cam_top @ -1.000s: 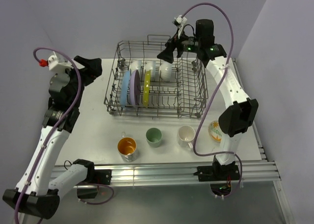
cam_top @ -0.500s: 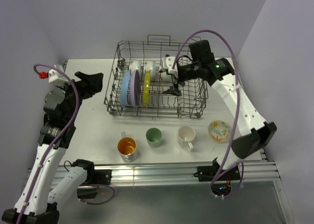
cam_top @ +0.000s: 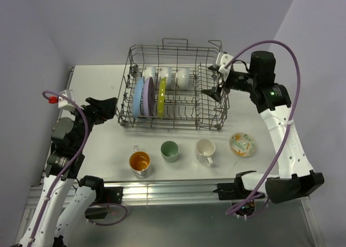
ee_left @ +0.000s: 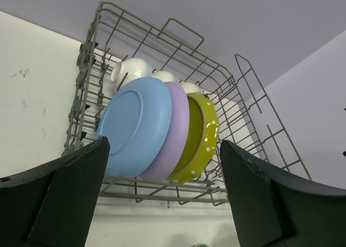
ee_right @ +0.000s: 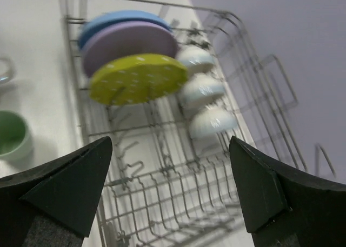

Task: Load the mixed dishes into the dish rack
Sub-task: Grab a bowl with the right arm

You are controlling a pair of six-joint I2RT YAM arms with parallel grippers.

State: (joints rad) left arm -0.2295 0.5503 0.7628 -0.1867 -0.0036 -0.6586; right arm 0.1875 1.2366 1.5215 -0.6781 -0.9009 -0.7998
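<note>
right claw [cam_top: 210, 91] swung rightward to right edge of dish rack [cam_top: 173, 126], left claw [cam_top: 104, 105] drawn back

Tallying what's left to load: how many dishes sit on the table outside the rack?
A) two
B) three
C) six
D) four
D: the orange-inside cup, pale green cup, white mug and floral bowl stand on the table in front of the dish rack.

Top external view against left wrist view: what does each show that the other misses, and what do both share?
Only top external: the orange-inside cup and floral bowl on the table, nearer than the dish rack. Only left wrist: the broad face of the blue plate. Both: the rack holding the blue plate and lavender plate on edge, white bowls behind.
</note>
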